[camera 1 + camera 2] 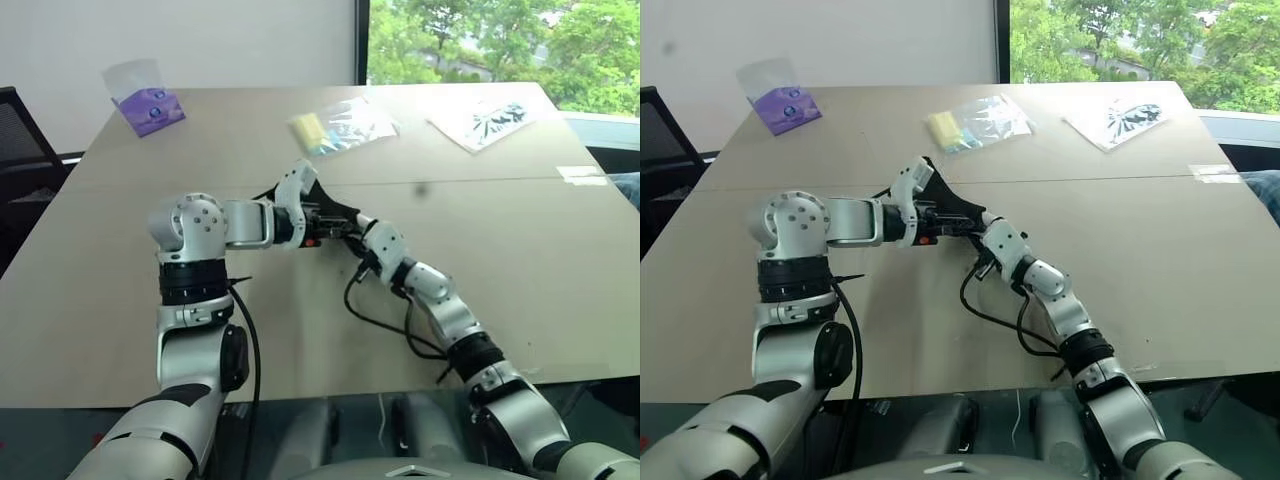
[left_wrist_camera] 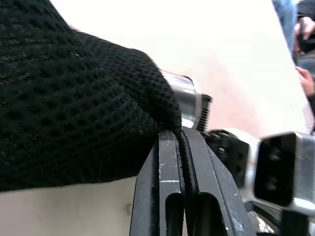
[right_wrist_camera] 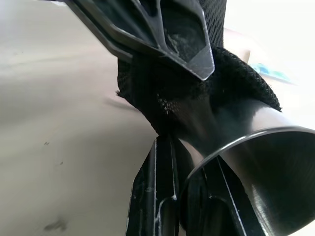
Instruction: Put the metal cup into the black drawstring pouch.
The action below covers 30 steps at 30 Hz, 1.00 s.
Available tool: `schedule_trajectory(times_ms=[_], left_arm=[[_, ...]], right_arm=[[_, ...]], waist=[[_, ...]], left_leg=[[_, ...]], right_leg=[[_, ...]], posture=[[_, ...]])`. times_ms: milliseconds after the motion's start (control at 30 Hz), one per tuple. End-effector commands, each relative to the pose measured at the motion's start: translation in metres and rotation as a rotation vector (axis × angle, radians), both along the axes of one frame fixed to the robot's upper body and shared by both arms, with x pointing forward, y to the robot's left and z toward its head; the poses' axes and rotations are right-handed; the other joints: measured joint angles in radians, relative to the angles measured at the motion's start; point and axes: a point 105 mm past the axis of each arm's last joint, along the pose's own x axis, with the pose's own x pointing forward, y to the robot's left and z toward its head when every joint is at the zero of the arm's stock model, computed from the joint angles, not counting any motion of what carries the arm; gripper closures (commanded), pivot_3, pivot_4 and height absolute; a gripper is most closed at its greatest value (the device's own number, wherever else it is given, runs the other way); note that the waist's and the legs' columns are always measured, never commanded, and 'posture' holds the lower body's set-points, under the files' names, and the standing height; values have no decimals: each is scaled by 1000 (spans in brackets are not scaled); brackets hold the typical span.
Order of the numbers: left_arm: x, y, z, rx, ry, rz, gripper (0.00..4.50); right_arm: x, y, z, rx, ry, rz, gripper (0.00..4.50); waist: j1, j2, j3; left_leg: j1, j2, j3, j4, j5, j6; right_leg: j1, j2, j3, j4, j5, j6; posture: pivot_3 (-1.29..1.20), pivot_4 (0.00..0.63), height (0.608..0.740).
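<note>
Over the middle of the table my two grippers meet at the black drawstring pouch (image 2: 74, 98), a soft mesh bag. My left gripper (image 2: 178, 135) is shut on the pouch's edge, with the cord pinched between its fingers. The metal cup (image 3: 261, 162), shiny steel, has its base end pushed into the pouch's mouth (image 3: 236, 73), and its open rim sticks out. My right gripper (image 3: 182, 157) is shut on the cup's wall near the rim. From the head, the pouch (image 1: 335, 208) shows as a dark shape between the two hands, above the table.
At the table's (image 1: 520, 270) far side lie a clear bag with a purple packet (image 1: 148, 103), a clear bag with something yellow (image 1: 340, 128) and a clear bag with a black pattern (image 1: 490, 120). A black chair (image 1: 20, 140) stands at the left.
</note>
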Motion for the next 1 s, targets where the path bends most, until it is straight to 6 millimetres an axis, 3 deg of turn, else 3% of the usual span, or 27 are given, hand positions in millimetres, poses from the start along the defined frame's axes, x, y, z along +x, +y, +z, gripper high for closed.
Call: schedule_trajectory(times_ms=[33, 133, 267, 467, 533, 633, 700, 900, 1000], left_arm=[[-2, -5, 16, -44, -62, -25, 4500], [1, -5, 22, -62, -79, -12, 4500], [3, -11, 34, -94, -118, -30, 4500], [-11, -22, 30, -113, -106, -119, 4500], [-16, -21, 27, -118, -103, -136, 4500], [-22, -16, 25, -121, -103, -151, 4500], [-24, -13, 24, -118, -104, -155, 4500], [-22, -2, 24, -103, -97, -130, 4500], [-23, -13, 28, -127, -99, -155, 4500]], right_arm=[[-1, 9, 51, 259, -13, 72, 4462], [-9, 18, 60, 208, -57, 147, 4462], [-27, 37, 29, -176, -208, 282, 4462], [-19, 35, 24, -385, -360, 253, 4462], [-11, 34, 40, -247, -306, 200, 4462], [2, 19, 70, 142, -112, 112, 4462], [4, 8, 73, 254, -34, 114, 4462], [-8, -4, 60, 271, 59, 196, 4462], [3, 5, 56, 98, -30, 124, 4462]], waist=[[0, 0, 0], [2, 0, 0], [2, 0, 0], [-3, 1, 1], [-3, 1, 1], [-8, 1, 1], [-6, 1, 1], [4, 1, 1], [0, 2, 2]], left_leg=[[0, 0, 0, -1, 0, 0], [-1, 0, 0, -1, 0, 0], [-2, -1, 1, -1, 0, 0], [-2, 0, 2, -2, 0, 0], [-2, 0, 3, -2, 0, 0], [-2, 2, 2, -2, 0, -1], [-2, 2, 1, -2, -1, -1], [-3, 0, 1, -2, -1, -1], [-2, 1, 2, -2, -1, -1]], right_leg=[[0, 0, 0, 0, 0, 0], [-2, 0, 0, -1, 0, 0], [-3, 0, 0, -1, 0, 0], [-4, 1, 2, -1, 0, 0], [-4, 1, 3, -1, 0, 0], [-4, 2, 3, -1, 0, 0], [-4, 2, 3, -1, 0, 0], [-4, 1, 2, -2, 0, 0], [-4, 1, 2, -1, 0, 0]], posture=[[0, 150, 740], [0, 150, 740], [0, 150, 740], [0, 150, 740], [0, 150, 740], [0, 150, 740], [0, 150, 740], [0, 150, 740], [0, 150, 740]])
